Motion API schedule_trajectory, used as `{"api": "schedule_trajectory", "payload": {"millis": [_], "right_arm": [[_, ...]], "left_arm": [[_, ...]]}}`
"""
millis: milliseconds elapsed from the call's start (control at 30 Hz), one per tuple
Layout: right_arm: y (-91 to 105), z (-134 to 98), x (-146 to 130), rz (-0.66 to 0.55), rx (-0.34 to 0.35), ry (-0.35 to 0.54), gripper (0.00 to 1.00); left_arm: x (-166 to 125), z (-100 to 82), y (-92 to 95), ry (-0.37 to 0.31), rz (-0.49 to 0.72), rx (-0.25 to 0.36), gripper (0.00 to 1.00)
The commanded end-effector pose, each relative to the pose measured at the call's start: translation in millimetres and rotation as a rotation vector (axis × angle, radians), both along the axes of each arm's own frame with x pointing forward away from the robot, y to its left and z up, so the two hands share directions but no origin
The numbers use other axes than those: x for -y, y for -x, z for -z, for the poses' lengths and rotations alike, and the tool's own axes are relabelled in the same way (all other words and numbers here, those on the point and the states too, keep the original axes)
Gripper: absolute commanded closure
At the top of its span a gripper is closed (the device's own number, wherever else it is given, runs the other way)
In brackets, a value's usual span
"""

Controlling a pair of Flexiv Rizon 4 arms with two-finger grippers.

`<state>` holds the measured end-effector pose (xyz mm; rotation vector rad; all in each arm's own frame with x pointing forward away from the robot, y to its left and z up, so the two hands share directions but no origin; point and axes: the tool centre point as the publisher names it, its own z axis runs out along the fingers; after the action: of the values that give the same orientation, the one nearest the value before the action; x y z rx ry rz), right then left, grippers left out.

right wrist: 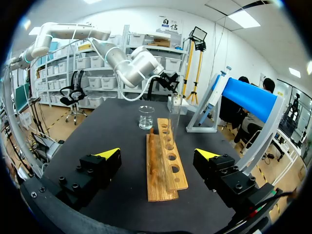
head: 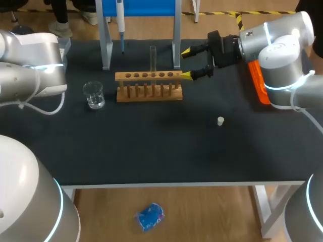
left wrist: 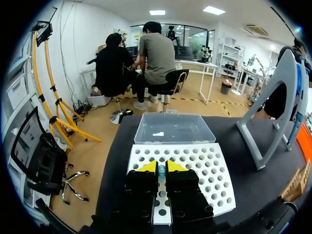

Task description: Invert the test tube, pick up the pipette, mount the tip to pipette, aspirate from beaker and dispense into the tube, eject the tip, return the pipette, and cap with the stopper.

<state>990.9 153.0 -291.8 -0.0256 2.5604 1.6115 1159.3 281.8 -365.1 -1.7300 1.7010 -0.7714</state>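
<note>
Left gripper (left wrist: 161,166) hangs over the white tip box (left wrist: 204,161) at the back left corner of the worktop (head: 151,146). Its fingers are pinched almost together. A small bluish round thing (left wrist: 161,169) shows in the slit between them, and I cannot tell whether they touch it. The box's clear lid (left wrist: 173,127) lies just beyond the gripper. In the head view this gripper is hidden behind its own arm.

The beaker (head: 94,95) stands toward the back left; whether it holds liquid is hard to make out. The pipette (head: 121,22) hangs on the stand (head: 107,45) at the back edge. The test tube (head: 153,59) stands upright in the wooden rack (head: 149,86) near the back middle. The stopper (head: 220,121) lies right of the middle. Right gripper (head: 186,63) is spread wide at the rack's right end, grasping nothing.
</note>
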Motion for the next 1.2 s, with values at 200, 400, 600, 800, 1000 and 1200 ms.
{"api": "schedule_trajectory", "payload": {"millis": [200,400,600,800,1000,1200], "right_arm": [[-0.1,0.3,0.5,-0.001,0.001,-0.001,0.0],[-0.1,0.3,0.5,-0.001,0.001,-0.001,0.0],[-0.1,0.3,0.5,-0.001,0.001,-0.001,0.0],[-0.1,0.3,0.5,-0.001,0.001,-0.001,0.0],[-0.1,0.3,0.5,-0.001,0.001,-0.001,0.0],[-0.1,0.3,0.5,-0.001,0.001,-0.001,0.0]], "left_arm": [[0.1,-15.8,0.5,-0.006,0.005,0.011,1.0],[0.0,-37.7,1.5,-0.024,0.015,0.028,1.0],[0.5,-53.9,2.7,-0.059,0.028,0.037,1.0],[-1.4,-69.4,6.9,-0.078,0.028,0.054,1.0],[3.8,-108.6,12.7,-0.081,0.126,0.142,1.0],[8.6,-165.4,34.9,-0.019,0.402,0.297,1.0]]}}
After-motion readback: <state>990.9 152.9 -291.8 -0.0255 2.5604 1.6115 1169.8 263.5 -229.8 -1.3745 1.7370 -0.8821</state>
